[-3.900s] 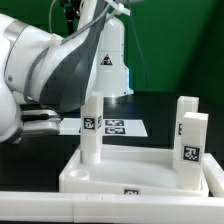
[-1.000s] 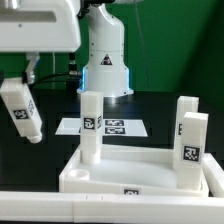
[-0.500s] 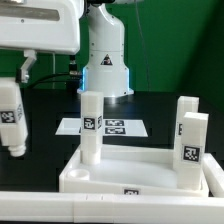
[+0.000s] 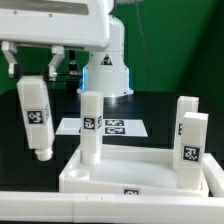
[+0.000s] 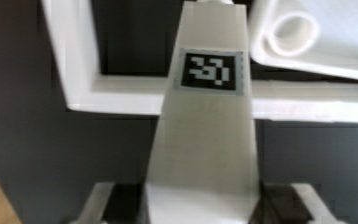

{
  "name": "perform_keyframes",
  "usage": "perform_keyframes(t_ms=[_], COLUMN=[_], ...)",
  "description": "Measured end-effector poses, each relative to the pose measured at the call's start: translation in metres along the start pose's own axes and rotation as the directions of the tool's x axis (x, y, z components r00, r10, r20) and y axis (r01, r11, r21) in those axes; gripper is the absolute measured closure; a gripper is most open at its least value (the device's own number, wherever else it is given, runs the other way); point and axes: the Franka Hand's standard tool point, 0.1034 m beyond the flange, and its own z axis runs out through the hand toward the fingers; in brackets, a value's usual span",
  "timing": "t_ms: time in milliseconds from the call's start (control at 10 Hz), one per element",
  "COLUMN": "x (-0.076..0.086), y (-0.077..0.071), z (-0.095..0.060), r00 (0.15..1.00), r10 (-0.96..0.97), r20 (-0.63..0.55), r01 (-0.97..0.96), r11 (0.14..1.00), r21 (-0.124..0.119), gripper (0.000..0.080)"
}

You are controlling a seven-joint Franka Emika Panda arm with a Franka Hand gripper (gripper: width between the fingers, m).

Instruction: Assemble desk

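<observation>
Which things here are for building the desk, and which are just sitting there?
For the desk:
- tabletop
- held leg, between the gripper fingers
- three legs already standing in the tabletop

Just there:
- marker board
- black table

The arm's white wrist housing (image 4: 55,25) fills the upper part of the exterior view, toward that view's left, with the gripper (image 4: 33,72) pointing downward beneath it. The white base column (image 4: 104,68) of the arm stands behind, near the centre. The jaws are partly closed and clamped on the upper end of a white leg (image 4: 36,118), which hangs near upright, slightly tilted. In the wrist view, both dark fingers (image 5: 114,198) flank the leg's sides.
</observation>
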Motion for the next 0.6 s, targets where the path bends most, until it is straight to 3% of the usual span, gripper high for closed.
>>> perform_keyframes(t_ms=[400,600], x=[-0.001,0.010], y=[-0.001,-0.029], z=[0.001,-0.002], r00=[1.000,1.000], r10=[0.000,0.020], r20=[0.002,-0.011], r01=[0.000,-0.020], r11=[1.000,1.000], r21=[0.001,0.012], gripper=[0.0515,0.0515])
